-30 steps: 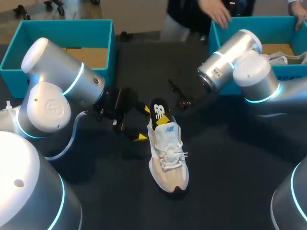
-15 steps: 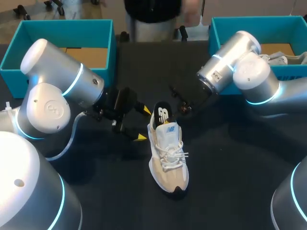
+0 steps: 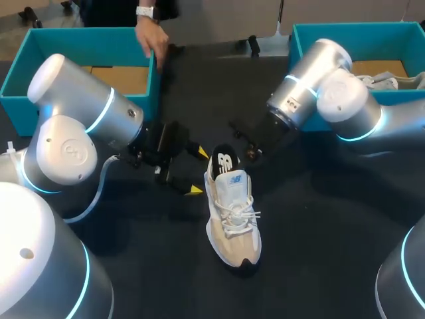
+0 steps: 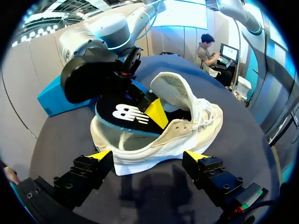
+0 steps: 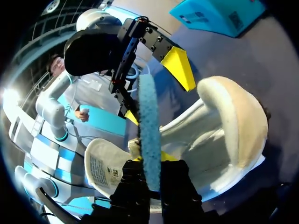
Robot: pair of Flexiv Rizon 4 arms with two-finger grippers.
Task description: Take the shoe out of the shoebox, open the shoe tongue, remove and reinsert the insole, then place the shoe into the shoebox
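two steps look done: the shoe [image 3: 232, 219] stands on the table [image 3: 319, 232] at the middle of the head view, well apart from the teal shoebox [image 3: 80, 36] at the upper left, and its tongue [image 4: 170, 91] is pulled up and open. the insole [image 3: 224, 161] step is half way: the right gripper [image 3: 251, 151] pinches the insole's heel end, which juts up out of the shoe while its front lies inside. whether it is coming out or going back in, i cannot tell. the left gripper [image 3: 198, 171] sits just left of the heel, fingers spread, holding nothing. seating the insole and boxing the shoe are left
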